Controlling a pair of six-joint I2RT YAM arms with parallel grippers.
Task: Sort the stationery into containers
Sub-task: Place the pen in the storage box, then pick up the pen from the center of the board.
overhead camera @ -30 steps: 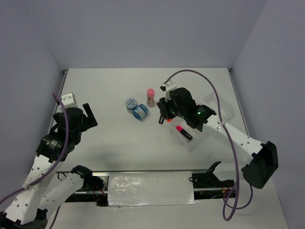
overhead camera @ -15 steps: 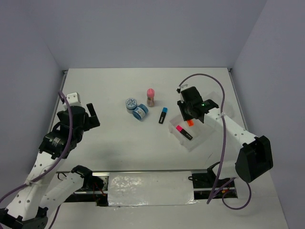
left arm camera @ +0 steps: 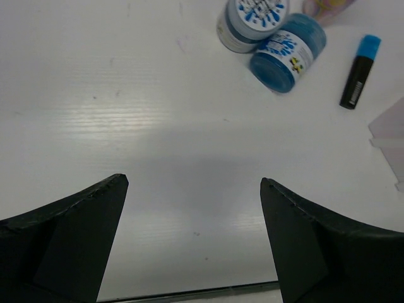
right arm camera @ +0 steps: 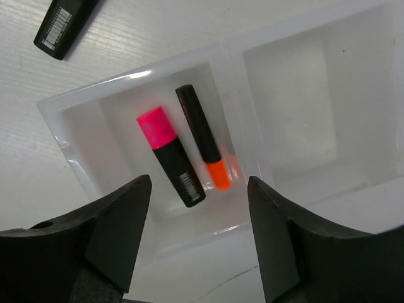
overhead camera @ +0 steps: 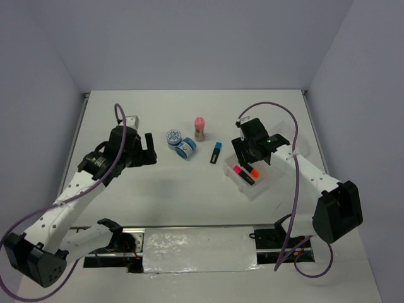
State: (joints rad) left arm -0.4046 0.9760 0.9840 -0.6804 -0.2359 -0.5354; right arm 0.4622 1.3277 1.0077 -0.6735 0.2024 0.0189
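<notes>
black-fingered, the left gripper hangs over bare table with its jaws spread wide, gripping nothing. to its right two blue-white jars sit touching; the pink-capped tube stands upright just beyond them. the blue-capped marker lies on the table beside the translucent tray. the pink-capped marker and the orange-capped marker lie side by side in the tray's end compartment, nearest that blue one. above them the right gripper hovers, jaws parted and empty.
</notes>
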